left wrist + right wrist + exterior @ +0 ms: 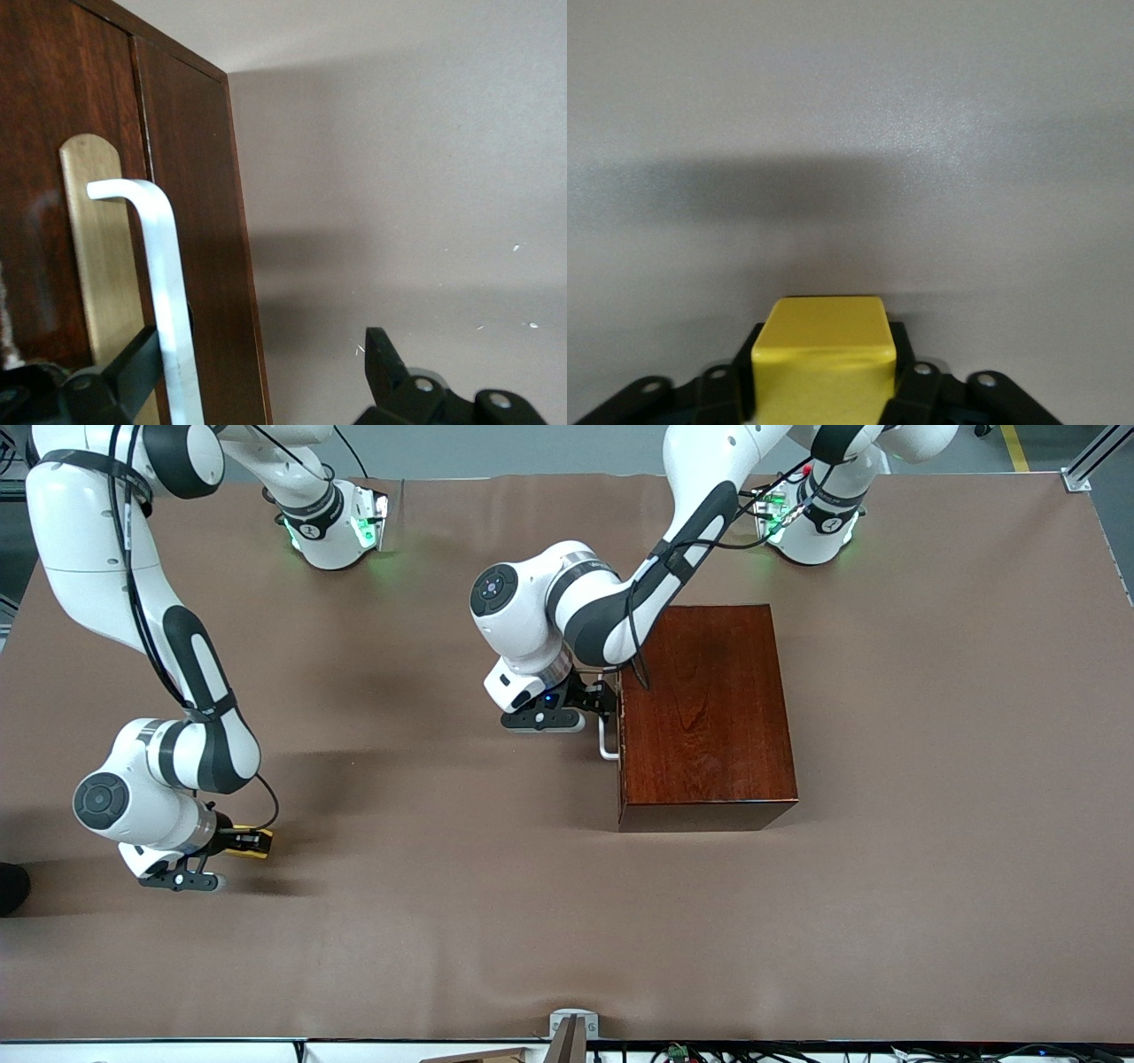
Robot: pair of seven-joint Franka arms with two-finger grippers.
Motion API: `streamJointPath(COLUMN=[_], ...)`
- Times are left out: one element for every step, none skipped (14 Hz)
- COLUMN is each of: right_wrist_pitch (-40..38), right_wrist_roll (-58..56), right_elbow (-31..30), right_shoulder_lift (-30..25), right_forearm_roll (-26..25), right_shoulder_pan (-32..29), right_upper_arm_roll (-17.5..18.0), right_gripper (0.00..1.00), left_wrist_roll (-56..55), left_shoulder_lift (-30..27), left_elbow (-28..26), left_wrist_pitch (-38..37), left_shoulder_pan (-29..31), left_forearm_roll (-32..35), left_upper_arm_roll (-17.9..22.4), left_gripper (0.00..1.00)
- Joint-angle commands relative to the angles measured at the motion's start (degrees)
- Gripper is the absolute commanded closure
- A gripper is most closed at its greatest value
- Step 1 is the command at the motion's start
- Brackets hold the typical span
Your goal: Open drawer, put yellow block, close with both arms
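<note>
The reddish-brown wooden box (709, 717) stands mid-table with its drawer shut, the dark front (53, 115) flush with the box. The white loop handle (607, 737) sticks out toward the right arm's end. My left gripper (604, 696) is open at the handle. In the left wrist view (261, 350) one finger (133, 363) lies against the handle bar (164, 266) and the other finger (385, 359) stands clear of the box's edge. My right gripper (252, 841) is shut on the yellow block (824, 350), low over the table at the right arm's end (824, 376).
A brass plate (97, 266) backs the handle on the drawer front. The brown table cover (496, 903) is bare around the box. The arm bases (332, 527) stand along the table's edge by the robots.
</note>
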Motion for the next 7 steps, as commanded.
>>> streamJointPath(right_wrist_pitch=[-0.3,-0.4,-0.5,-0.6,-0.6,-0.7,-0.8], right_wrist_roll=[-0.5,-0.6,-0.6,-0.6,-0.6,-0.6,-0.6], right_elbow=[1.2,1.1,1.1,1.2,1.2,1.1,1.2], right_shoulder_lift=[0.5,0.5,0.4,0.4,0.4,0.2,0.2], right_forearm_roll=[-0.1,-0.1,-0.1,-0.1,-0.1,-0.1,0.0], right_shoulder_pan=[-1.0,-1.0,-1.0,-1.0,-1.0,-1.0,-1.0], right_upper_arm_roll=[0.7,0.7,0.7,0.7,0.7,0.7,0.7], right_gripper=[0.69,0.94,1.0,1.0,1.0,1.0,1.0], left_wrist_roll=[-1.3,-1.6,-1.9,-2.2,-2.9,-3.8,-4.3], left_shoulder_lift=[1.1,1.2,1.1,1.0,0.9,0.9,1.0], left_elbow=[1.0,1.0,1.1,1.2,1.3,1.3,1.3], left_wrist_pitch=[-0.4,-0.1,0.1,0.7,1.8,2.4,3.1], left_shoulder_pan=[-0.3,-0.3,-0.4,-0.5,-0.5,-0.6,-0.6], left_forearm_roll=[1.2,1.2,1.0,0.8,0.8,0.8,0.4], left_upper_arm_roll=[-0.2,-0.2,-0.3,-0.5,-0.7,-0.9,-1.0], left_gripper=[0.0,0.0,0.0,0.0,0.0,0.0,0.0])
